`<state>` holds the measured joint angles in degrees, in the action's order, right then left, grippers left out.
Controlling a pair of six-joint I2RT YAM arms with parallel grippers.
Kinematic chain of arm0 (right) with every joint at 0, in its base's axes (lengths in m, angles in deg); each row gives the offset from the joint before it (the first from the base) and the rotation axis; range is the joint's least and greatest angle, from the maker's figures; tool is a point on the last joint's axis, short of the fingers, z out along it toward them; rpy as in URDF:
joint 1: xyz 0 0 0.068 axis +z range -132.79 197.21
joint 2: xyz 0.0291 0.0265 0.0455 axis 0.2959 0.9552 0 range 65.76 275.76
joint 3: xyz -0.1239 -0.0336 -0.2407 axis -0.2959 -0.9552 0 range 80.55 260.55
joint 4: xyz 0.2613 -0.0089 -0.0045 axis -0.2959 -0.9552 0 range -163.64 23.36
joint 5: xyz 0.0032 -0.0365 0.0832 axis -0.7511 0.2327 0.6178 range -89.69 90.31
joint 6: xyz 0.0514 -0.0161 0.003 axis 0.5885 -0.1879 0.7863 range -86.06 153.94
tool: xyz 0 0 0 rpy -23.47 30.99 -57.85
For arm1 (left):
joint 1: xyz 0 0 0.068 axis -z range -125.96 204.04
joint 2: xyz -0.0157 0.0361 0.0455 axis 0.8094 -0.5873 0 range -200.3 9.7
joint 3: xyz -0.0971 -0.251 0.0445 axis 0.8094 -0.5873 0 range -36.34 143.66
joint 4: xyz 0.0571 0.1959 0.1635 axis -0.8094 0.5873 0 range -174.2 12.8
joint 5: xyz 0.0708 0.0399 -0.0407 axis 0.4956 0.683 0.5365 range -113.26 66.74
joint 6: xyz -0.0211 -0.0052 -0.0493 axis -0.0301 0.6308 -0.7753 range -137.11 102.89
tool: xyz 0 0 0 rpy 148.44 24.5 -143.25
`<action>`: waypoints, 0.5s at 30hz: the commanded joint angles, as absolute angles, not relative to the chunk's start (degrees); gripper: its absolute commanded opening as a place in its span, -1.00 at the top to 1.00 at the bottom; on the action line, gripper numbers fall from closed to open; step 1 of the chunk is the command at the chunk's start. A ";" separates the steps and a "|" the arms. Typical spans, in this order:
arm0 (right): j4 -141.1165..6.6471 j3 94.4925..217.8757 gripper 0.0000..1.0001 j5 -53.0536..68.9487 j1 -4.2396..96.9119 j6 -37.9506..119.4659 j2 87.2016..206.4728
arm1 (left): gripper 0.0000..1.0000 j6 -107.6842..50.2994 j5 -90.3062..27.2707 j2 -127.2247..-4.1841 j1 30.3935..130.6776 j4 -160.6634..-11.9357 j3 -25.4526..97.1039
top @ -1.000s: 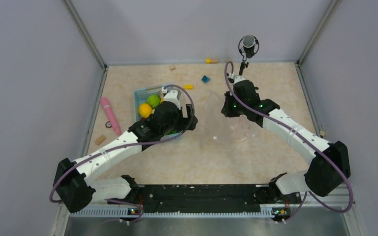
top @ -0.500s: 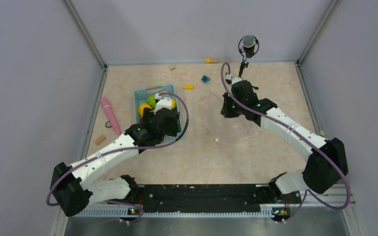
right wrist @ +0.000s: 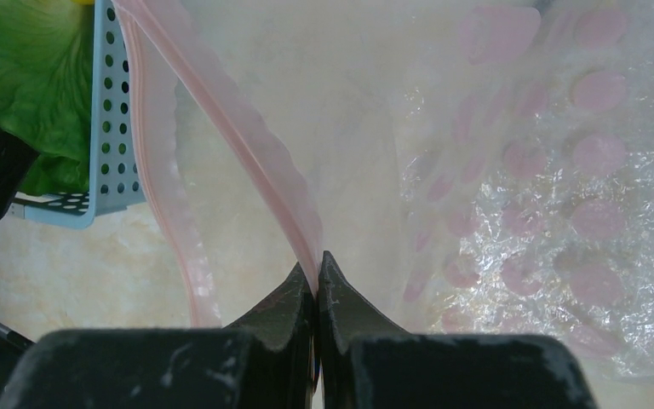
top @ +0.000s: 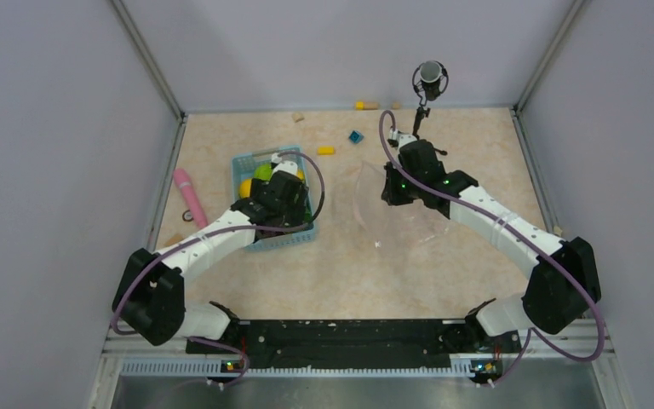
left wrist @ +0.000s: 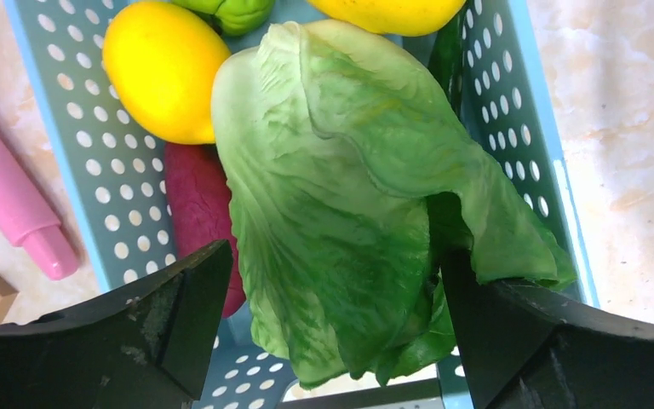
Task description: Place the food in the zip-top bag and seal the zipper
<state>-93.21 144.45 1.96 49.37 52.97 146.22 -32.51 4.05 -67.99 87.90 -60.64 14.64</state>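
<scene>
l gripper (left wrist: 332, 262) back over basket (left wrist: 511, 111), jaws wide astride lettuce (left wrist: 341, 170); r gripper (right wrist: 317, 273) still clenched on zipper (right wrist: 247, 128).

The basket (top: 283, 242) stood left of centre on the table (top: 341, 273), holding the lettuce (left wrist: 341, 196) with a citrus (left wrist: 160, 68) beside it. The zip-top bag (top: 392, 223) lay to the basket's right, apart from it, and the stick (top: 190, 198) lay on the table left of the basket.

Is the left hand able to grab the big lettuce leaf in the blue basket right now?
Probably yes. The left hand is open right above the lettuce leaf, with one finger on each side. The leaf lies on top in the blue basket, and nothing covers it.
</scene>
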 commanded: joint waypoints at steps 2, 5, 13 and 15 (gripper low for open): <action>-92.23 147.23 1.00 2.16 50.17 51.86 147.27 | -0.92 -31.86 -1.13 -69.69 86.77 -66.34 14.76; -92.28 147.14 1.00 2.13 50.17 51.82 147.25 | -0.88 -32.01 -1.41 -70.72 86.69 -66.72 15.00; -92.28 146.95 1.00 1.80 50.17 51.84 146.79 | 0.07 -34.99 1.60 -73.77 86.68 -61.47 19.63; -92.29 146.79 1.00 1.81 50.17 51.85 146.71 | 0.46 -35.67 1.74 -73.55 86.66 -59.97 20.61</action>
<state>-93.23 144.45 1.91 49.37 52.44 147.10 -33.34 1.06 -73.65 87.01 -61.87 16.85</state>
